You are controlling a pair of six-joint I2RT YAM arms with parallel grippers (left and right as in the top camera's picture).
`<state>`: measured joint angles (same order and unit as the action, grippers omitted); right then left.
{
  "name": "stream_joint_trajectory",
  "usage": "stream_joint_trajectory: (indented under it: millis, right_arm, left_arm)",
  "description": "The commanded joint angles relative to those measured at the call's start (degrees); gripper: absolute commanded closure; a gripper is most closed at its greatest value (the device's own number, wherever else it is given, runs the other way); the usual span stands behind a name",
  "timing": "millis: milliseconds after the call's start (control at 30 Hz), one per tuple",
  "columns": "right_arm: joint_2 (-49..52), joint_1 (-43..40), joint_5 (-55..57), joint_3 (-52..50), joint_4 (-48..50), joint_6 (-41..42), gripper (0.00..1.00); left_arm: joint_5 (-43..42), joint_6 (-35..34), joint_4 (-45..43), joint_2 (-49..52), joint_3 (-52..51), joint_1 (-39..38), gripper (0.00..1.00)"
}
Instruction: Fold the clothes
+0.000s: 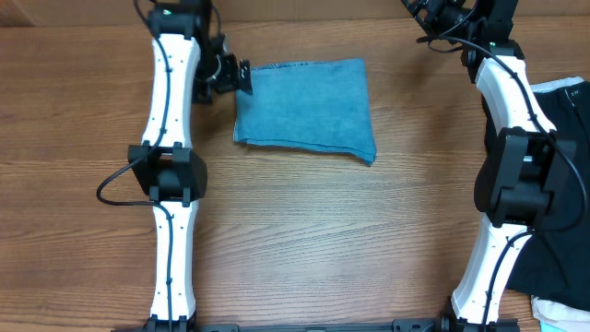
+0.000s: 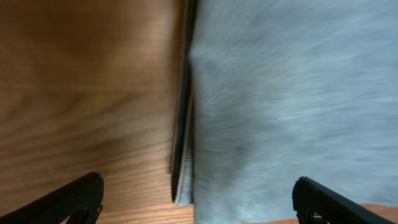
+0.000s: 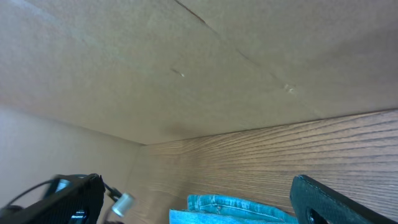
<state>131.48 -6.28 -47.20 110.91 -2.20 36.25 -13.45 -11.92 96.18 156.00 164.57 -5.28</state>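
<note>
You see the jeans [image 1: 304,106] at 12 o'clock as soft, matt woven denim with a stitched edge on one side. The table [image 1: 323,240] under them is smooth wood grain with a faint sheen, the white arm shells [image 1: 172,83] look like glossy plastic, and the black garment [image 1: 573,138] at 3 o'clock is dull cloth.

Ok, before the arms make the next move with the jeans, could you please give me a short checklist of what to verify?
1. The jeans are folded into one compact rectangle on the table: ok.
2. The left gripper is open, holding nothing, at the jeans' left edge: ok.
3. The right gripper is open and away from the jeans: ok.
4. The folded layers are lined up at the edges: cannot tell, because the left wrist view is blurred.
5. The black garment lies apart from the jeans: ok.
</note>
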Motion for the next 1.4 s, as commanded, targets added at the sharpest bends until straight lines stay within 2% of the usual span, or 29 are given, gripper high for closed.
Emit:
stream_joint_trajectory:
  millis: [0, 267, 367, 433, 600, 667, 800, 1033, 1267, 1367]
  right_arm:
    - [-0.6, 0.1, -0.4, 0.4, 0.3, 0.0, 0.0]
    - [-0.6, 0.1, -0.4, 0.4, 0.3, 0.0, 0.0]
    - [-0.6, 0.1, -0.4, 0.4, 0.3, 0.0, 0.0]
    - [-0.6, 0.1, -0.4, 0.4, 0.3, 0.0, 0.0]
    - [-0.6, 0.1, -0.4, 0.4, 0.3, 0.0, 0.0]
    - [-0.6, 0.1, -0.4, 0.4, 0.3, 0.0, 0.0]
    - [-0.6, 0.1, -0.4, 0.4, 0.3, 0.0, 0.0]
    - [-0.6, 0.1, -0.4, 0.4, 0.3, 0.0, 0.0]
    - [-0.6, 0.1, -0.4, 0.4, 0.3, 0.0, 0.0]
    - [-0.6, 0.1, -0.4, 0.4, 0.3, 0.0, 0.0]
  left_arm:
    - [4.6, -2.9, -1.7, -0.1, -8.2, -2.4, 0.0]
    - [4.2, -2.9, -11.2, -0.1, -23.8, -3.5, 0.0]
    - [0.7, -2.8, -15.0, -0.1, -30.1, -3.4, 0.03]
    - [-2.1, -2.2, -16.5, -0.1, -32.6, -3.4, 0.2]
    - [-1.5, -1.3, -17.0, -0.1, -35.5, -3.4, 0.83]
    - [-1.4, -1.4, -16.9, -0.1, -35.5, -3.3, 0.96]
    - [-1.6, -0.4, -15.5, -0.2, -33.9, -3.0, 0.96]
    - [-4.3, -7.7, -11.0, -5.8, -13.9, 0.5, 0.96]
    - [0.6, -9.8, -12.5, -16.1, -13.6, 2.4, 0.96]
    - [6.5, -12.4, -13.3, -18.7, -13.6, 5.4, 0.96]
